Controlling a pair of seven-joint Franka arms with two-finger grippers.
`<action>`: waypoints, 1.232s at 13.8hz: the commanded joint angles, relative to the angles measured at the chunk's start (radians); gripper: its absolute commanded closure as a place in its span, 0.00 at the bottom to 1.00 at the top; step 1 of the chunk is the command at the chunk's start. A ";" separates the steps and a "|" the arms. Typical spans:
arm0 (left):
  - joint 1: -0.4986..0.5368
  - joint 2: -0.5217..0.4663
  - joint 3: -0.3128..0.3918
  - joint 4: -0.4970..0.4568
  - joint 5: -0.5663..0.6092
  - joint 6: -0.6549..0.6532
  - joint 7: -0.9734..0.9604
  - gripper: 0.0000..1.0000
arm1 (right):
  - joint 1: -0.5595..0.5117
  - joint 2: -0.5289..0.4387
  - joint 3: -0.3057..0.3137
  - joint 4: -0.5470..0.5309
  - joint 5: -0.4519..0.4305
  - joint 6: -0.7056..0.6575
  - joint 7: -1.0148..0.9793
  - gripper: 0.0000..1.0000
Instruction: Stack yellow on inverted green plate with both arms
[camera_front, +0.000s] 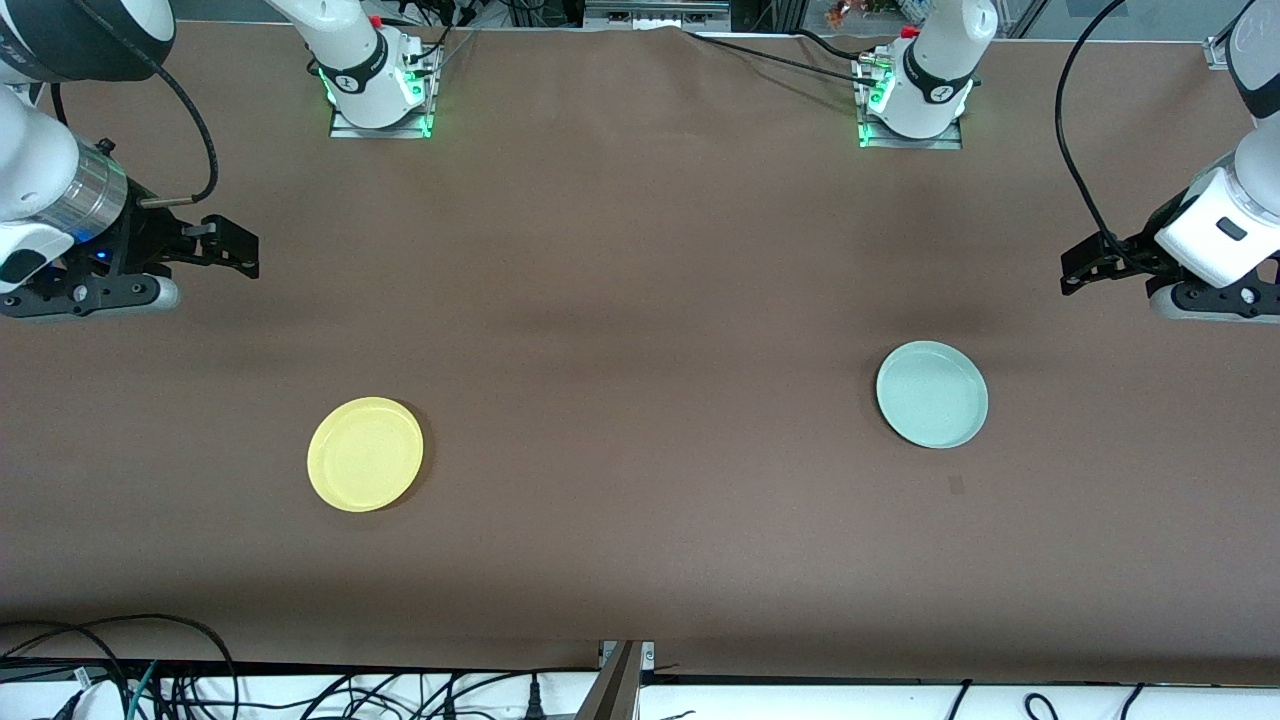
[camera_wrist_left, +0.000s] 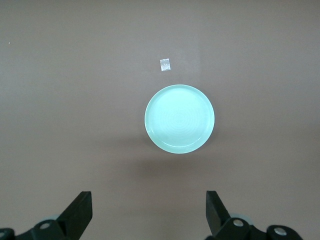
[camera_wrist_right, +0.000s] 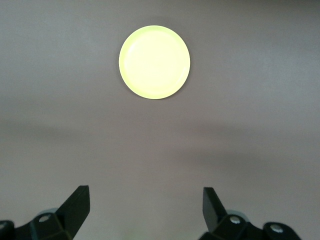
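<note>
The yellow plate (camera_front: 365, 453) lies flat on the brown table toward the right arm's end, hollow side up; it also shows in the right wrist view (camera_wrist_right: 154, 62). The pale mint-green plate (camera_front: 932, 393) lies flat toward the left arm's end, and its hollow side seems to face up; it also shows in the left wrist view (camera_wrist_left: 179, 118). My right gripper (camera_front: 240, 252) (camera_wrist_right: 145, 192) is open and empty, up in the air over bare table, apart from the yellow plate. My left gripper (camera_front: 1072, 272) is open and empty, up over bare table, apart from the green plate (camera_wrist_left: 148, 197).
A small square mark (camera_front: 956, 485) lies on the table a little nearer the front camera than the green plate; it shows pale in the left wrist view (camera_wrist_left: 165, 64). The arm bases (camera_front: 378, 90) (camera_front: 915, 95) stand at the table's back edge. Cables (camera_front: 150, 680) hang below the front edge.
</note>
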 joint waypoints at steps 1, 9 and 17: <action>0.004 0.032 -0.003 0.032 -0.016 -0.026 0.025 0.00 | 0.003 -0.012 0.001 -0.001 -0.006 -0.012 -0.004 0.00; 0.068 0.226 0.003 0.030 -0.027 0.007 0.282 0.00 | 0.004 -0.009 0.016 -0.001 -0.007 -0.010 -0.011 0.00; 0.083 0.381 0.000 -0.138 -0.026 0.444 0.467 0.00 | 0.004 -0.007 0.020 -0.001 -0.003 0.004 -0.008 0.00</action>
